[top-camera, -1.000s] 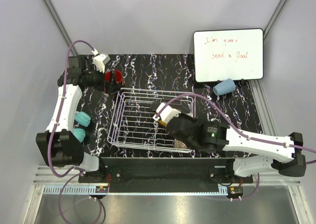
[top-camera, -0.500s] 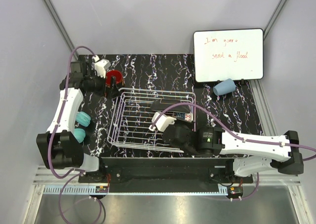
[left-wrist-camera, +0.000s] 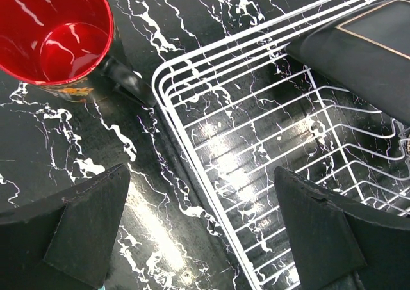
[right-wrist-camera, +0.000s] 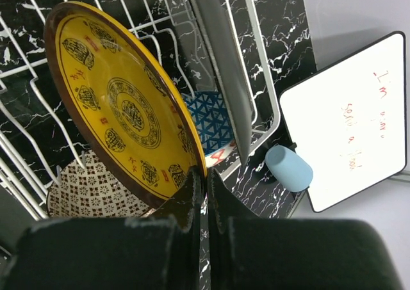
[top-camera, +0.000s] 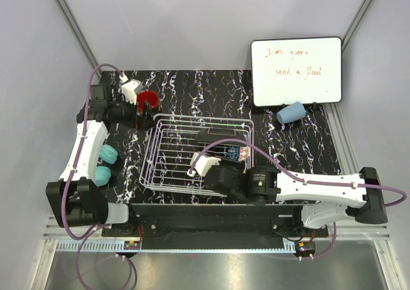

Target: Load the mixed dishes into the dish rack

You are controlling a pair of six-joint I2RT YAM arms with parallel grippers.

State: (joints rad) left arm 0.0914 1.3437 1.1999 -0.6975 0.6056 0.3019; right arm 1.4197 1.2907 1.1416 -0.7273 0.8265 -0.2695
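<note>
Pinching the rim of one plate (right-wrist-camera: 122, 111), my right end effector (right-wrist-camera: 206, 181) holds it tilted in the rack (top-camera: 172, 154), among two bowls (right-wrist-camera: 90, 191) and one saucer (right-wrist-camera: 218, 59). My left end effector (left-wrist-camera: 202, 200) gapes empty near one mug (left-wrist-camera: 57, 34) on the desk (left-wrist-camera: 38, 149); one cup (right-wrist-camera: 288, 167) lies outside.

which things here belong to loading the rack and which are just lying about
Job: white wire dish rack, yellow patterned plate, glossy red mug, light blue cup, blue patterned bowl, beige-brown patterned bowl, dark-backed saucer.
Lying about: teal rounded objects, white whiteboard with red writing.
</note>
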